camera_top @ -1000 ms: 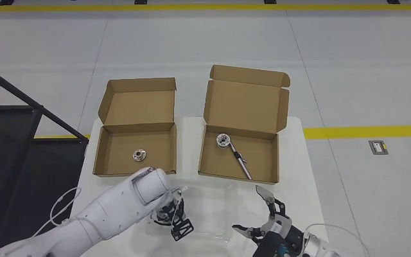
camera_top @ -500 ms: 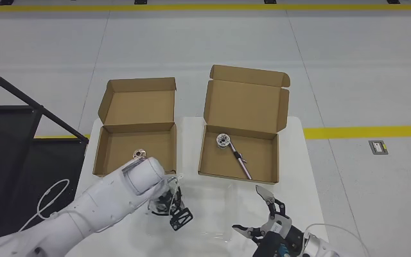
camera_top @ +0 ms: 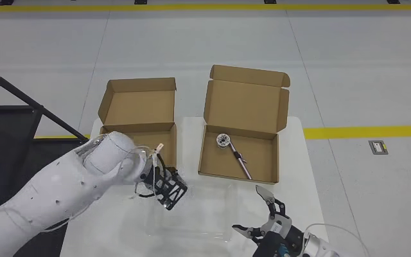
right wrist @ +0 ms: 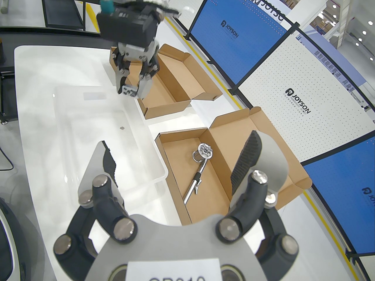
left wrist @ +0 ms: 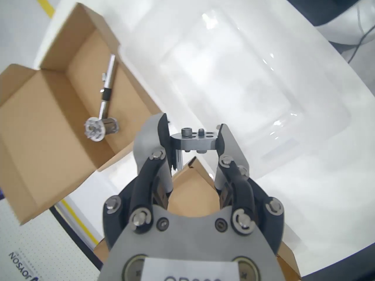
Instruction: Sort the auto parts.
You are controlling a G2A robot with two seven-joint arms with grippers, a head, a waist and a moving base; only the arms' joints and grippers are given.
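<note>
Nearest, the right hand (camera_top: pixel 252 212) is poised at the front edge of the desk (camera_top: pixel 295 186), fingers spread wide with nothing between them. Beyond it, a clear tray (camera_top: pixel 205 221) is set on the desk. Above the tray's far left corner, a small flanged metal part (left wrist: pixel 193 142) is clamped in the left hand (camera_top: pixel 168 191). Farther back, a shaft with a toothed head (camera_top: pixel 232 151) is laid in the right cardboard box (camera_top: pixel 263 157), beside the left cardboard box (camera_top: pixel 138 103).

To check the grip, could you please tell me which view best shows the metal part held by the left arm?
The left wrist view: the drilled metal plate sits large and unobstructed, clamped between the jaws. The right wrist view shows it small and distant; the top view hardly shows it among the jaws.
</note>
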